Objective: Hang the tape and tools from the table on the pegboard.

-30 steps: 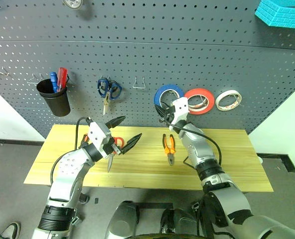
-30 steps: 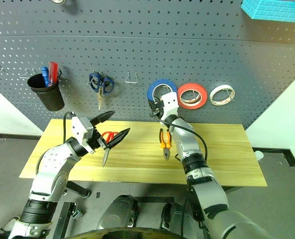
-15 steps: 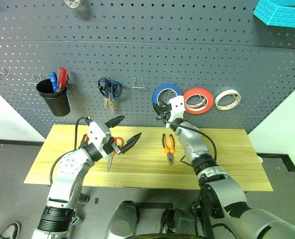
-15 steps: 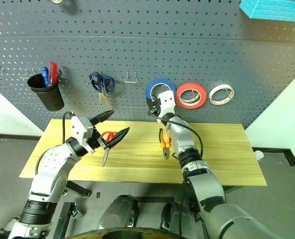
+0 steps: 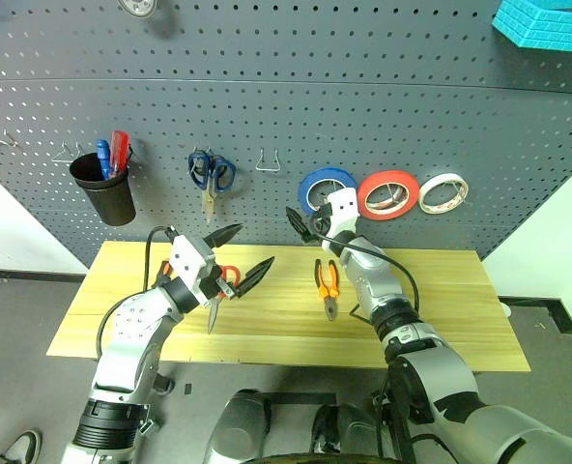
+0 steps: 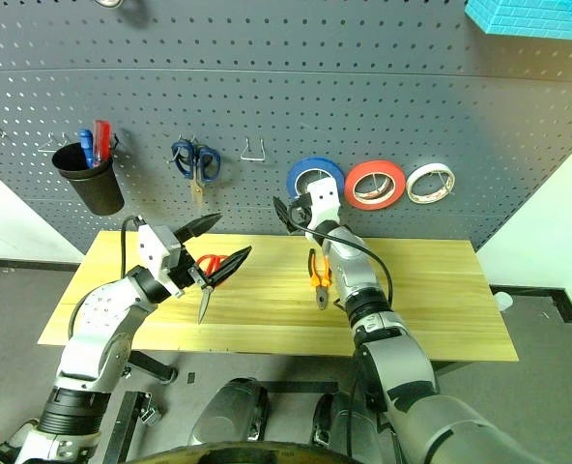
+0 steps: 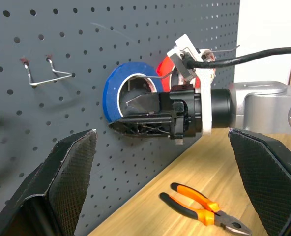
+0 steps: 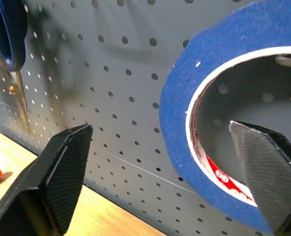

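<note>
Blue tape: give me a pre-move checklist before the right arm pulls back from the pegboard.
1. Blue tape on the pegboard, beside the red roll: ok.
2. Thin metal hook through its core, seen in the left wrist view: ok; how securely it sits, cannot tell.
3. Right gripper open, not clamping the roll: ok. One finger sits inside the core, the other outside, so retreat straight back.
4. Left gripper open, holding nothing: ok.
5. Pliers lying on the table, not yet hung: not ok.
6. Red-handle scissors on the table under the left gripper: not ok.
</note>
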